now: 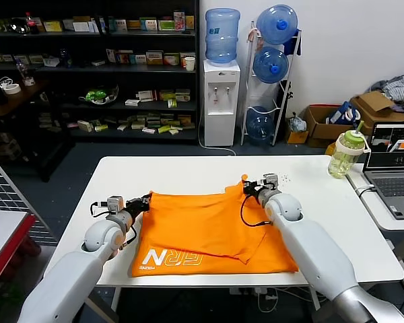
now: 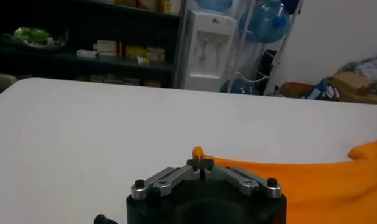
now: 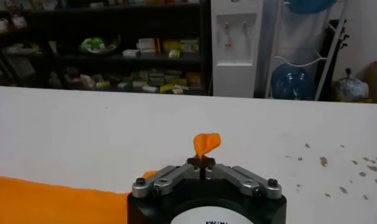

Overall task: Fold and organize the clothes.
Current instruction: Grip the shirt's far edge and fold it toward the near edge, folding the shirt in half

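Spread across the middle of the white rectangular table (image 1: 188,171): the bright orange short-sleeved cotton T-shirt (image 1: 209,232), partly folded, its far layer doubled toward the near edge. White lettering along the near left hem, partly hidden by the fold, "N" plain, the rest hard to read. Far left corner of the cloth clamped in the left gripper (image 1: 146,200), fingers closed together on the fabric. Far right corner pinched likewise by the right gripper (image 1: 248,186), a small orange tip poking up past the fingertips. Off to the right: an open grey laptop (image 1: 394,168) cut off by the frame, beside a green-lidded clear plastic bottle (image 1: 347,153).
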`<state>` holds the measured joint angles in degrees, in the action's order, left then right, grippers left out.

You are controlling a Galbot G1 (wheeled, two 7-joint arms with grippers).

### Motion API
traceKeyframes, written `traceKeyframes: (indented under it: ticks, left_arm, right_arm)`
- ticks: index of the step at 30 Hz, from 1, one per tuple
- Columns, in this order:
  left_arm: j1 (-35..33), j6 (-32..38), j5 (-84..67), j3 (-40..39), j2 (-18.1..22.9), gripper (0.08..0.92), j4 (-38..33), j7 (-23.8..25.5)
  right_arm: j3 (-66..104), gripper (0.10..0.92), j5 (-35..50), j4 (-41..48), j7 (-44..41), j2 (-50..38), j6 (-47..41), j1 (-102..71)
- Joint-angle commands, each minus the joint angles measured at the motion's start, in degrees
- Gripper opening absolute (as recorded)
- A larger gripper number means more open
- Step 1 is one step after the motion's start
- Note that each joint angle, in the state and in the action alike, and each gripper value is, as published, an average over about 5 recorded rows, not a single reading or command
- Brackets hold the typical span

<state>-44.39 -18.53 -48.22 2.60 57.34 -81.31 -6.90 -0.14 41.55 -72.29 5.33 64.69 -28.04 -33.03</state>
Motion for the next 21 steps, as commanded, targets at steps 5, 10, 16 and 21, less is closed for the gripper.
traceKeyframes:
  ticks: [5, 10, 16, 21]
  left_arm:
    - [-16.23, -0.82, -0.48, 3.61, -6.13, 0.092, -22.66, -3.06]
    - [-21.17, -0.62, 1.03, 4.62, -7.32, 0.092, -26.38, -3.33]
    - [-23.75, -0.06, 2.78, 5.14, -7.31, 0.092, -27.90, -3.91]
    - [-24.18, 0.53, 3.68, 5.23, -6.99, 0.092, -27.32, -4.45]
  right_arm:
    - [4.97, 0.125, 10.02, -28.61, 7.07, -15.18, -5.05, -18.08]
    - [7.18, 0.125, 11.29, -34.75, 8.35, -17.63, -5.66, -23.51]
    - [9.97, 0.125, 11.58, -40.51, 10.20, -19.31, -6.77, -29.88]
    - [12.48, 0.125, 11.13, -43.05, 11.04, -19.47, -7.86, -34.59]
